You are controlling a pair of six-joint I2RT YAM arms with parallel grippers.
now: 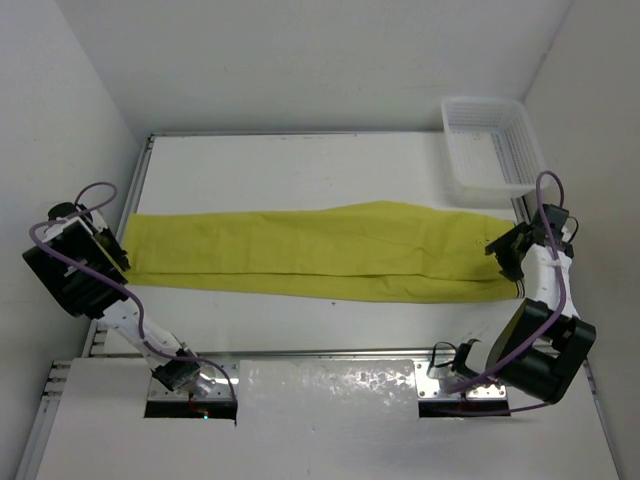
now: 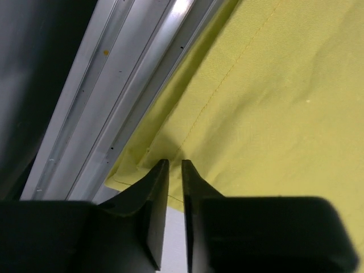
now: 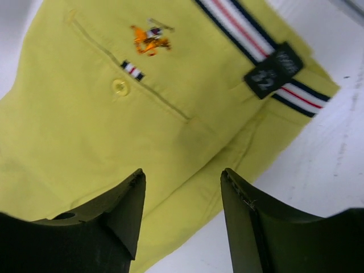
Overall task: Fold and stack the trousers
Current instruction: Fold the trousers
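Note:
The mustard yellow-green trousers point(image 1: 320, 255) lie flat and stretched across the table, leg hems at the left and waist at the right. My left gripper point(image 1: 118, 255) is at the hem end. In the left wrist view its jaws point(image 2: 175, 164) are nearly closed, tips just over the hem corner of the trousers point(image 2: 273, 102), with no cloth between them. My right gripper point(image 1: 500, 255) is at the waist end. In the right wrist view it point(image 3: 182, 173) is open above the trousers point(image 3: 85, 114), near the back pocket and the striped waistband trim point(image 3: 239, 23).
A white plastic basket point(image 1: 483, 99) stands at the back right corner of the white table point(image 1: 300, 160). A metal rail point(image 2: 114, 102) runs along the table's left edge beside the hems. White walls enclose the table on three sides.

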